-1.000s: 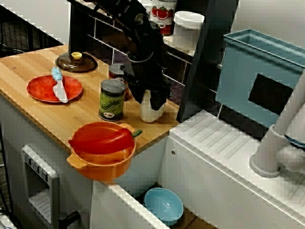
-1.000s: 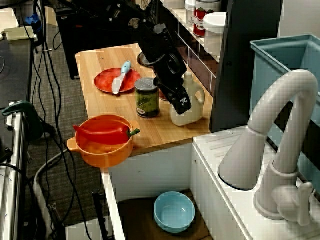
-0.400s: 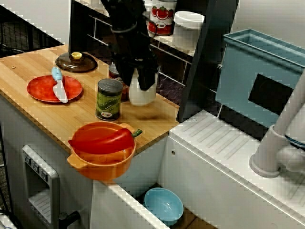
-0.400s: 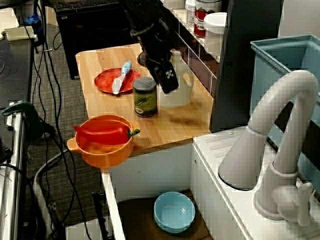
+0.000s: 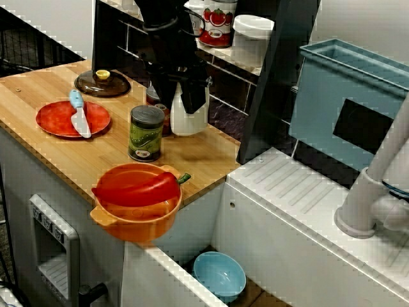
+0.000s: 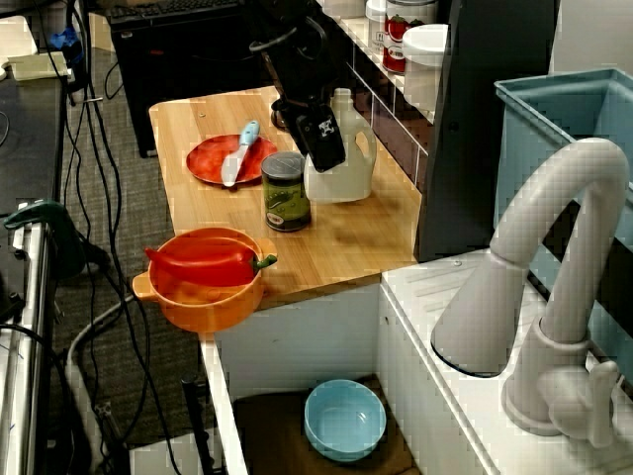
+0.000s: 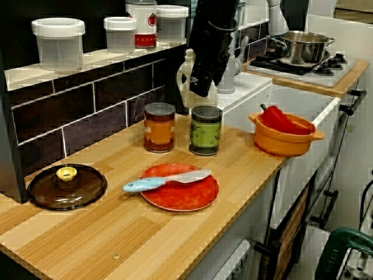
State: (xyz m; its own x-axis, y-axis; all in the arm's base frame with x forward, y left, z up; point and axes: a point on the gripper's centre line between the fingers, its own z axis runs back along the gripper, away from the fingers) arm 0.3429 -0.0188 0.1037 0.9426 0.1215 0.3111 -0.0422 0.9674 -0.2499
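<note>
black arm (image 5: 163, 35) hanging down from above, wrist near vertical, gripper (image 5: 184, 96) pointing down at a slight tilt, fingers clamped tight, held aloft

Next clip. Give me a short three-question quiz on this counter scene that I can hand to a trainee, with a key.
1. True or false: the blue-handled knife lies on the red plate.
2. What is the gripper clamped on? A) the green can B) the white jug C) the glass lid
3. Fill in: the red pepper lies in the orange ____ at the edge of the wooden counter.
Key: 1 true; 2 B; 3 pot.
</note>
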